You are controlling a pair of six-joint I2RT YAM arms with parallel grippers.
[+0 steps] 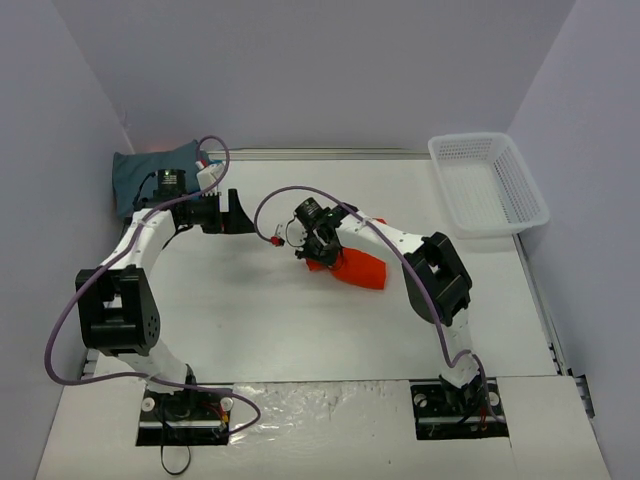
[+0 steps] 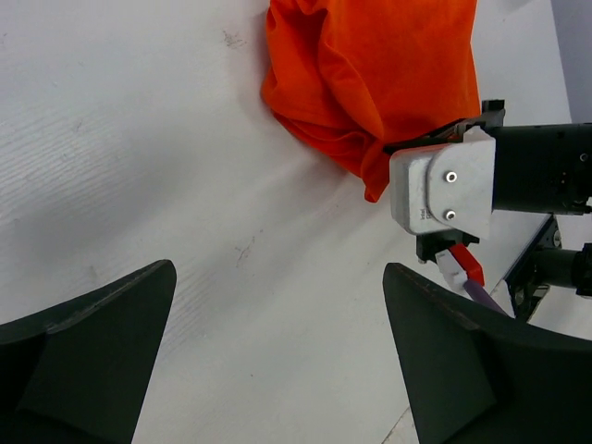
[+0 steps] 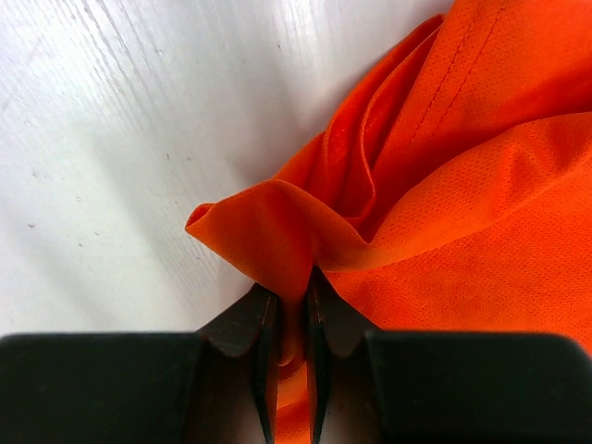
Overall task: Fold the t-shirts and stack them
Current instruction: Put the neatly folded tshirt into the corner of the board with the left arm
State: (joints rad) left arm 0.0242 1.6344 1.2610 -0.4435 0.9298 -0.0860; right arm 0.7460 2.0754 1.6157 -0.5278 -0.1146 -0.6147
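Observation:
A bright orange t-shirt (image 1: 360,268) lies bunched near the middle of the table. My right gripper (image 3: 289,301) is shut on a pinched fold of that orange t-shirt (image 3: 435,185); in the top view this gripper (image 1: 318,256) sits at the cloth's left end. My left gripper (image 1: 232,212) hovers to the left of it, open, with only bare table between its fingers (image 2: 92,351). The left wrist view shows the orange t-shirt (image 2: 370,74) ahead with the right gripper (image 2: 444,190) at its edge. A dark grey-teal folded t-shirt (image 1: 135,175) lies at the far left, partly hidden by the left arm.
A white mesh basket (image 1: 488,184) stands at the back right corner. Walls close the table at the back and both sides. Purple cables loop around both arms.

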